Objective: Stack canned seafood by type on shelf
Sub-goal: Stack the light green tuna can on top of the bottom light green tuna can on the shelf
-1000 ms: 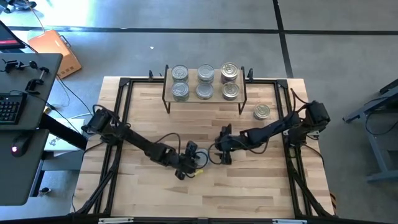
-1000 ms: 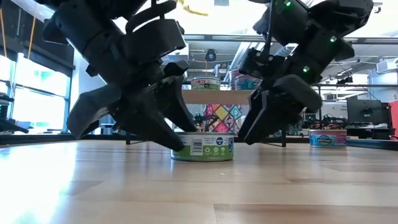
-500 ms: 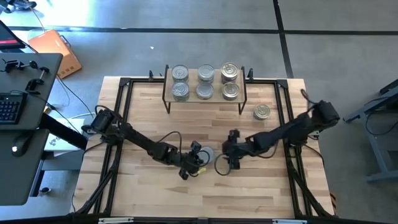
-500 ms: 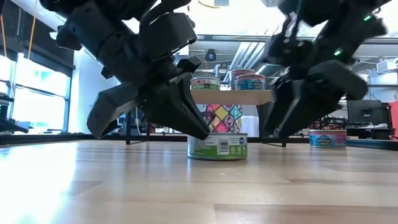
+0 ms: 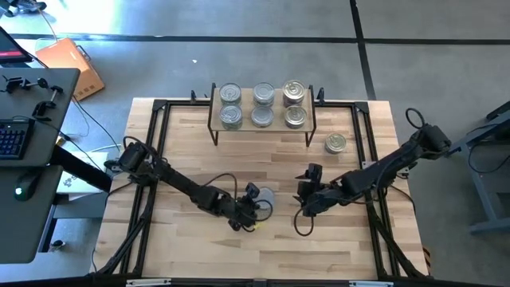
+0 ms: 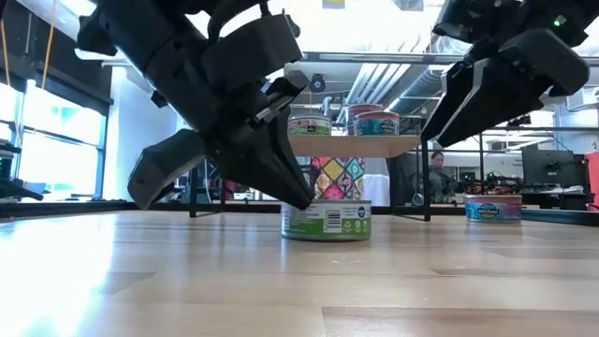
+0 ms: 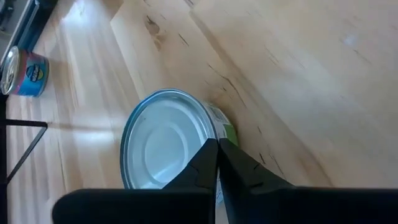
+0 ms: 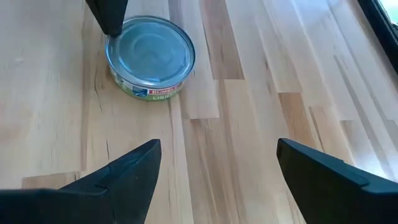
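Observation:
One tin of canned seafood with a green label stands flat on the table's middle, silver lid up. My left gripper is shut, its tips at that tin's near-left rim. My right gripper is open and raised above the table to the right of the tin, holding nothing. The shelf at the far edge carries several tins. Another tin, blue-labelled, sits on the table right of the shelf. My left gripper lays its shut fingertips against the green-label tin's top rim on its near-left side. The fingers slant down from the near left. The tin stays flat on the table.
Black frame rails run along the table's edges. Bare wood lies near the front edge and between the tin and the shelf. A person sits in the room beyond the table.
My left gripper has shut beside the green-label tin, and the tin has slid a little toward the table's right. My right gripper has drawn back toward the table's right and near side and risen, staying open.

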Tool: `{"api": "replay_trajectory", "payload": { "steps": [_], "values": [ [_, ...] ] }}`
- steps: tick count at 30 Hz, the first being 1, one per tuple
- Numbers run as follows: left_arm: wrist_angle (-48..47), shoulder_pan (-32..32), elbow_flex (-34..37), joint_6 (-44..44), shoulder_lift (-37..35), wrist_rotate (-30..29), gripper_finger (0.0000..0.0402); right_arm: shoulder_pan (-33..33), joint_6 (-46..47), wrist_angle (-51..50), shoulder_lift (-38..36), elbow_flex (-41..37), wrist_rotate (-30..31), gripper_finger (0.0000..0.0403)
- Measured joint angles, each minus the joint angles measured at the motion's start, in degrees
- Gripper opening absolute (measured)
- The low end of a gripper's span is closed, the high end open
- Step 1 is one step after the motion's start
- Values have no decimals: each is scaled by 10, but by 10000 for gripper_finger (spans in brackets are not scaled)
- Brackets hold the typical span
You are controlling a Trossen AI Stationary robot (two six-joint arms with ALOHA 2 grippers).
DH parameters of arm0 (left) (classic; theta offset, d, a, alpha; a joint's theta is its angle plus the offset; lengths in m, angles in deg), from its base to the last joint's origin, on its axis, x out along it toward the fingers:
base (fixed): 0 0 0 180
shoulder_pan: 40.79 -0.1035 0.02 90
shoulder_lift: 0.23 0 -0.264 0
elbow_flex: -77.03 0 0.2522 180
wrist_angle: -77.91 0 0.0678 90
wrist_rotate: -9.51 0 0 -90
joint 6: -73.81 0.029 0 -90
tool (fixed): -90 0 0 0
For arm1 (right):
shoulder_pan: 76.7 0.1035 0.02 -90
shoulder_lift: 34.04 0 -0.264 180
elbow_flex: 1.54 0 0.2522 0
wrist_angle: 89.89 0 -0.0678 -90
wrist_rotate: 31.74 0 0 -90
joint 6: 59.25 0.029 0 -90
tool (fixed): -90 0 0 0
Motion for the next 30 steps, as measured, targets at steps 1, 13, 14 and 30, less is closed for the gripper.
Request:
{"api": "replay_trajectory", "payload": {
  "steps": [1,13,14,30],
  "values": [
    [-8,0,-3,0,0,-3,0,1,0,-1,0,0,0,312],
    [-36,17,-32,1,0,-83,0,0,14,3,2,-17,9,312],
    [-36,18,-32,1,0,-90,0,0,15,-1,2,-17,9,312],
    [-41,13,-32,-33,-2,-121,1,-8,-247,261,103,-17,-76,312]
  ]
}}
